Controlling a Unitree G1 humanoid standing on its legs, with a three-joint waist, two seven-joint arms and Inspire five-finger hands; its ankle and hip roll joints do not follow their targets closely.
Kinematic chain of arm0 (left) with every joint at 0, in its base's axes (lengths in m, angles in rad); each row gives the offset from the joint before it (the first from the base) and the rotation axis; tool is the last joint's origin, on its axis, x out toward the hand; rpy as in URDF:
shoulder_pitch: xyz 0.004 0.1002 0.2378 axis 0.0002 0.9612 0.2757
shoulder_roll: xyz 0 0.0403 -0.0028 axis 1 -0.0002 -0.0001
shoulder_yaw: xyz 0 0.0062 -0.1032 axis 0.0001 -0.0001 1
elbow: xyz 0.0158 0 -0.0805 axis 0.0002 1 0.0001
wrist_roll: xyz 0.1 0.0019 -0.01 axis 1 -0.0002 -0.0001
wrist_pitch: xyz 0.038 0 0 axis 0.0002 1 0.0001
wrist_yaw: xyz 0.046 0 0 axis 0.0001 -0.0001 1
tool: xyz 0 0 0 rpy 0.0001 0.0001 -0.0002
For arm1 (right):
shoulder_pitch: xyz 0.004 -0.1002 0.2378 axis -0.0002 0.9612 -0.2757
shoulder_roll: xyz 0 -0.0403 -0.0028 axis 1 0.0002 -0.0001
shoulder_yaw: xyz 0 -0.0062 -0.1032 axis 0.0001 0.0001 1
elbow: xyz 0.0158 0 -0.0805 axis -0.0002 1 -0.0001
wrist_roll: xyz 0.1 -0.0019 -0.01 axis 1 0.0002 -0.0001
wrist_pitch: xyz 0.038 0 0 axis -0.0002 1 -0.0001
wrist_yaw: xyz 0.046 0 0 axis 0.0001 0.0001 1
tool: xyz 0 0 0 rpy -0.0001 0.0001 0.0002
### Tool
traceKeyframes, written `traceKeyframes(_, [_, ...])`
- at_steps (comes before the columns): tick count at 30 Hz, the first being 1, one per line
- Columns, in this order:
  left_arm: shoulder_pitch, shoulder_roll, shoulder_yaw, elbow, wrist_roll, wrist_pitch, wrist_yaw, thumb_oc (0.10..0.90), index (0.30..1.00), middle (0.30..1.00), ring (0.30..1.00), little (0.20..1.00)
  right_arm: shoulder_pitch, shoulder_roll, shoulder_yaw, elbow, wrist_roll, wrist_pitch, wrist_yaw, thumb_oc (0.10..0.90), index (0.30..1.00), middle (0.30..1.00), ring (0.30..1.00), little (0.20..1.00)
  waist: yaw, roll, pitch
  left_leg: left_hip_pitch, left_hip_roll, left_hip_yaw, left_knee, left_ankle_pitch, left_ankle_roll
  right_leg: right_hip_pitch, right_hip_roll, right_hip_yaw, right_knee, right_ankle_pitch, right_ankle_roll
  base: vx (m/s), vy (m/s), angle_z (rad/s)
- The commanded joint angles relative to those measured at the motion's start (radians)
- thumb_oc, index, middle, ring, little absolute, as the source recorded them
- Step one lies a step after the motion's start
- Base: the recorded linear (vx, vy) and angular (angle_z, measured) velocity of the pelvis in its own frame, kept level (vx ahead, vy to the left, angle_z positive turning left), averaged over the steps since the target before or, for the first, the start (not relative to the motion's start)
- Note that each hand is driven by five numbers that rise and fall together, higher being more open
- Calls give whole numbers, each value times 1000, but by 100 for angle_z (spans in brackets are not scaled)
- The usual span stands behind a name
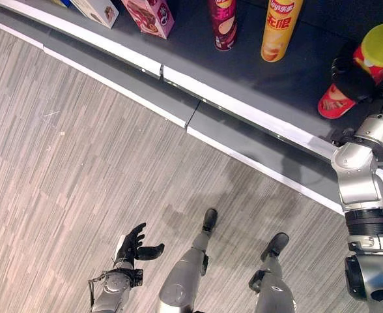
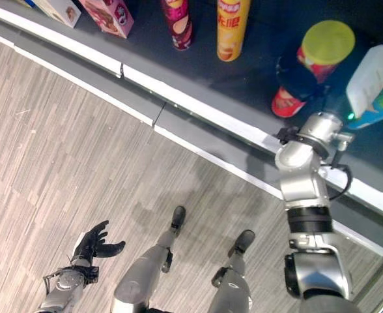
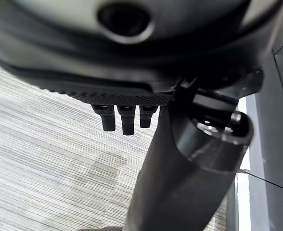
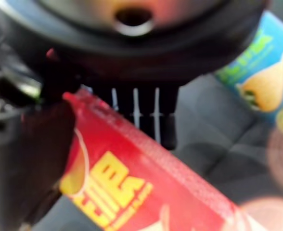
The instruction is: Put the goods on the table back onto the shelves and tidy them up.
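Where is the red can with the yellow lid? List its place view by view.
Left eye view: red can, upper right edge, gripped by the right hand.
Right eye view: upper right, right of centre.
Right wrist view: lower middle, under the fingers.
Landmark: tall yellow can to its left.

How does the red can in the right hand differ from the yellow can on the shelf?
The red can has a yellow-green lid and leans, gripped by the right hand; the yellow can stands free and upright. The red one looks wider. Both are tall snack tubes on the dark shelf.
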Motion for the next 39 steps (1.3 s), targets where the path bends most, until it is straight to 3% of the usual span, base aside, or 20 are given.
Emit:
traceKeyframes(1, [17,82,-23,2,-21,-46,46,800,900,900,900,900,-119,-102,-4,-60,-12,-69,-91,400,300,300,300,300,7,-40,-74,-28,31,36,11,-45,-47,3,-103,45,73,-60,101,42,14,3])
traceKeyframes(24, [-4,79,-48,-16,-30,-61,82,800,900,900,900,900,-183,-94,22,53,74,-81,-152,400,300,300,300,300,30,-41,-62,-76,6,10,4,-42,-46,-13,-110,14,52,-49,115,15,-1,5])
traceKeyframes(39, [-8,87,-56,-20,-29,-65,90,800,900,900,900,900,-241,-171,78,138,67,-56,-164,400,300,300,300,300,32,-49,-61,-72,6,7,8,-46,-47,-12,-107,15,61,-60,113,0,0,0])
